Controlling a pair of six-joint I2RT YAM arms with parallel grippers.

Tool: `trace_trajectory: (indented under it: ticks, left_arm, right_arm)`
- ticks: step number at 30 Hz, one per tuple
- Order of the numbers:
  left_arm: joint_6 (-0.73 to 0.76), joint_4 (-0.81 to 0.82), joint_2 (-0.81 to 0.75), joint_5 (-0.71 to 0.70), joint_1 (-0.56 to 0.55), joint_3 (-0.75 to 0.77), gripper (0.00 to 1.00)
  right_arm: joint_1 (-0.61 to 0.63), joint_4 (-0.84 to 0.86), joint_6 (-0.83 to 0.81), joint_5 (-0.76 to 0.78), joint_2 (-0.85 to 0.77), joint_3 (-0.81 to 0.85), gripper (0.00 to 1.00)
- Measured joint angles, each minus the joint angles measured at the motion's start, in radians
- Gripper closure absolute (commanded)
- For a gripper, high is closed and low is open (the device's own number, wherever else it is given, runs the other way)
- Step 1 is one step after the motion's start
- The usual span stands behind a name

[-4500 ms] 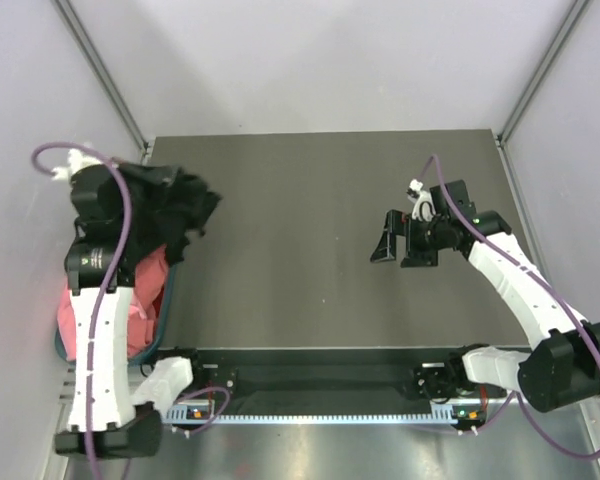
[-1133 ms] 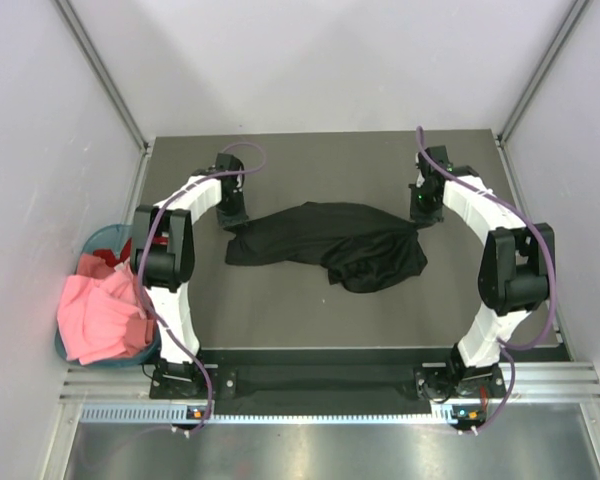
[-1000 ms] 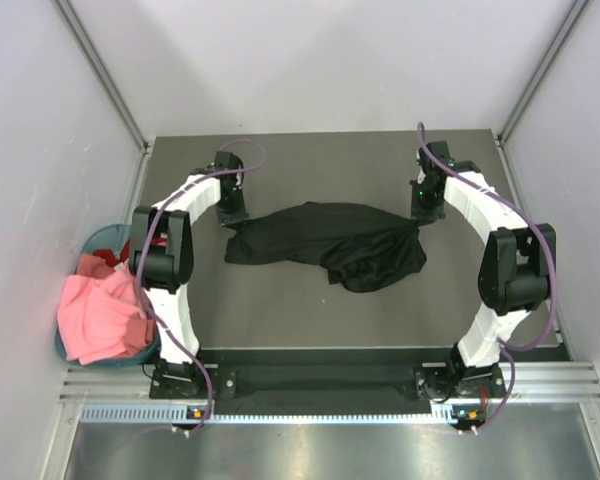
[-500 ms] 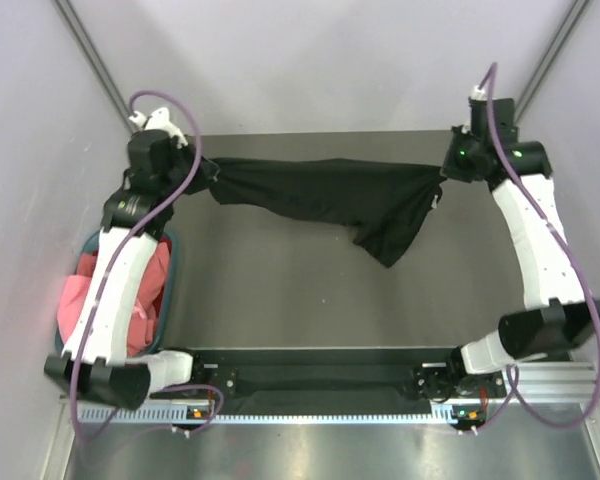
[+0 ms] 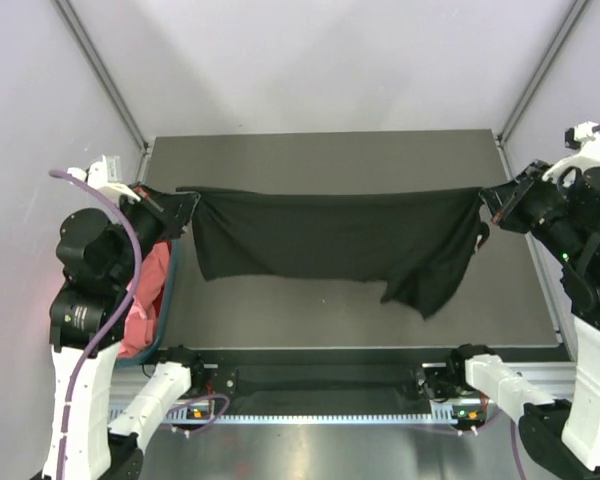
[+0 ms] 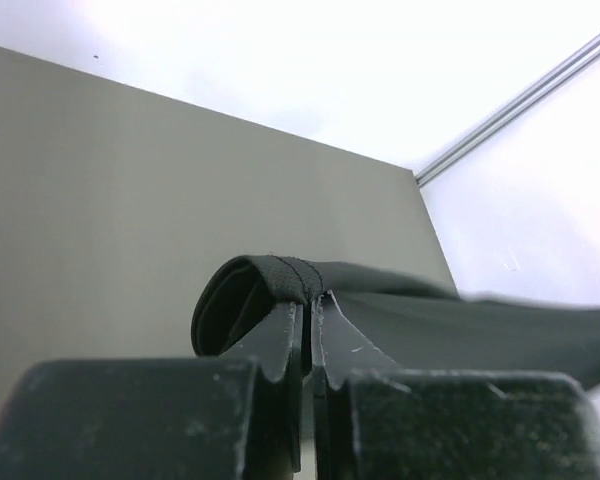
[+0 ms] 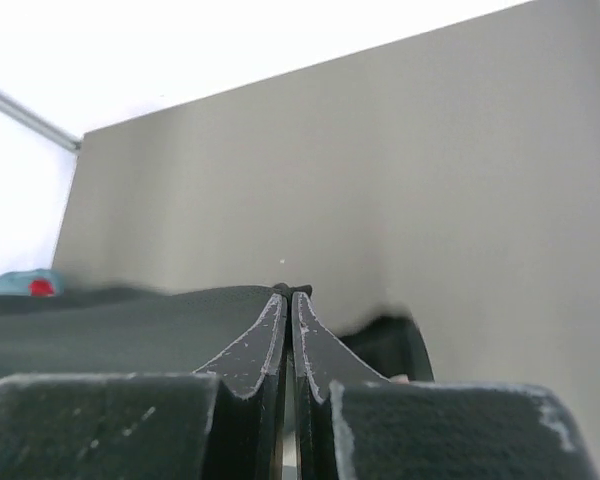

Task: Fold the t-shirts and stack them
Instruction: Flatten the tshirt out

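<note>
1. Left tool (image 5: 187,205) is clamped on the black shirt's (image 5: 330,238) top left corner, right tool (image 5: 488,203) on its top right corner.
2. Top edge is taut, spanning the desk (image 5: 330,160) side to side; lower edge sags lowest at right.
3. Pink shirt (image 5: 145,300) lies in the basket (image 5: 172,275) beside the desk's left edge.

t-shirt (image 5: 330,235) across table (image 5: 330,160), basket (image 5: 170,287) at left

The black t-shirt (image 5: 330,240) is soft, matt cloth with a stitched hem. The fingers (image 6: 280,345) of my left gripper (image 6: 308,305) and right gripper (image 7: 288,295) are matt black plastic — scuffed with pale scratches. The worktop (image 5: 320,160) is smooth, dull grey; the pink t-shirt (image 5: 145,300), soft cloth.
</note>
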Motion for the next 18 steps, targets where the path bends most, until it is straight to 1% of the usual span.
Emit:
trace_trajectory:
  ticks: [2, 3, 4, 6, 7, 8, 9, 10, 11, 12, 14, 15, 18]
  left_arm:
    - [-0.003, -0.001, 0.005, -0.002, 0.0, -0.001, 1.0]
    - [-0.002, -0.002, 0.017, -0.003, 0.0, -0.003, 0.98]
    - [-0.001, -0.005, 0.041, -0.006, 0.0, -0.005, 0.89]
    - [0.011, -0.017, 0.115, -0.017, 0.0, -0.008, 0.86]
    - [0.018, -0.026, 0.175, -0.027, 0.0, -0.007, 0.75]
    - [0.029, -0.038, 0.239, -0.037, 0.0, 0.001, 0.66]
    - [0.042, -0.053, 0.299, -0.053, 0.0, 0.011, 0.58]
    - [0.051, -0.079, 0.376, -0.075, 0.0, 0.032, 0.43]
    - [0.066, -0.101, 0.461, -0.098, 0.0, 0.058, 0.38]
    - [0.077, -0.119, 0.541, -0.121, 0.0, 0.083, 0.36]
    - [0.095, -0.162, 0.671, -0.156, 0.0, 0.127, 0.33]
    - [0.104, -0.181, 0.711, -0.169, 0.001, 0.137, 0.33]
    - [0.122, -0.237, 0.732, -0.194, 0.001, 0.122, 0.34]
  right_arm:
    - [0.0, -0.004, 0.011, -0.022, 0.003, 0.002, 1.0]
    - [0.0, 0.0, 0.017, -0.038, 0.012, -0.01, 1.0]
    - [0.0, 0.008, 0.024, -0.051, 0.02, -0.032, 1.0]
    - [0.0, 0.024, 0.043, -0.083, 0.069, -0.102, 0.99]
    - [0.0, 0.045, 0.052, -0.095, 0.103, -0.14, 0.97]
    - [0.0, 0.068, 0.061, -0.106, 0.154, -0.175, 0.85]
    - [0.0, 0.092, 0.07, -0.114, 0.202, -0.201, 0.76]
    - [0.0, 0.119, 0.07, -0.114, 0.25, -0.22, 0.66]
    - [0.0, 0.148, 0.07, -0.108, 0.327, -0.236, 0.53]
    - [0.0, 0.166, 0.063, -0.096, 0.4, -0.24, 0.47]
    - [0.0, 0.183, 0.047, -0.074, 0.526, -0.236, 0.45]
    - [0.0, 0.177, 0.035, -0.065, 0.578, -0.233, 0.44]
    - [0.006, 0.164, 0.005, -0.057, 0.638, -0.251, 0.42]
